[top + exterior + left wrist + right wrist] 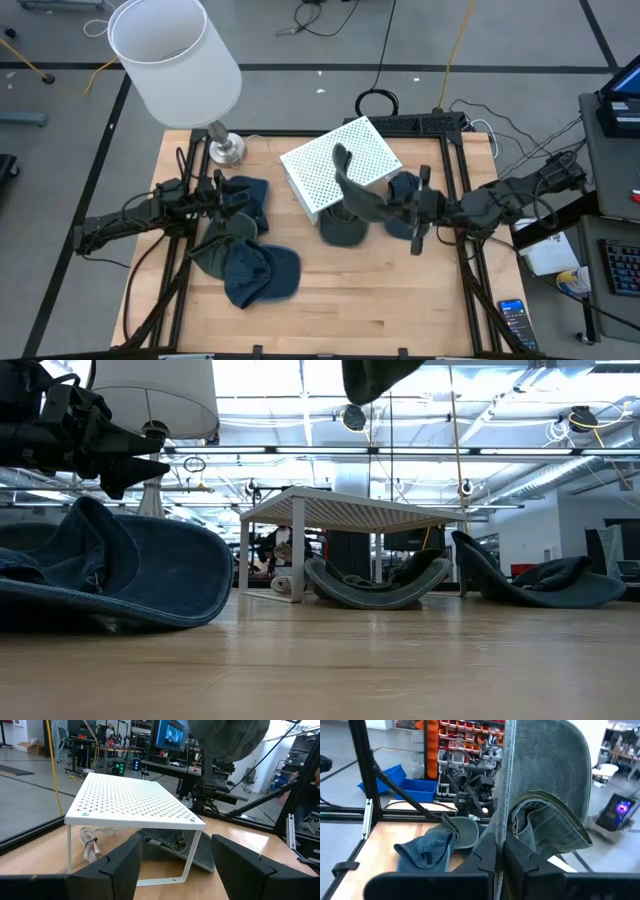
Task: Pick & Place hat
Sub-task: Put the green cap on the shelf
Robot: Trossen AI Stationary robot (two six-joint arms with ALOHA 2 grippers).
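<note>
Nearest the low camera: blue denim hat flat on the table, at 8 o'clock from the white perforated rack. Right gripper, at 4 o'clock from the rack, pinches a grey-green hat tight, lifted clear of the wood. Left gripper hovers over the hat pile at 9 o'clock, jaws wide, empty. Another hat lies under the rack.

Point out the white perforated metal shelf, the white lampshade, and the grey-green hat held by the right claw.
White perforated metal shelf (352, 157): high view, its top panel.
White lampshade (185, 70): high view, its outer side.
Grey-green hat (545, 780): right wrist view, its hanging cloth.
</note>
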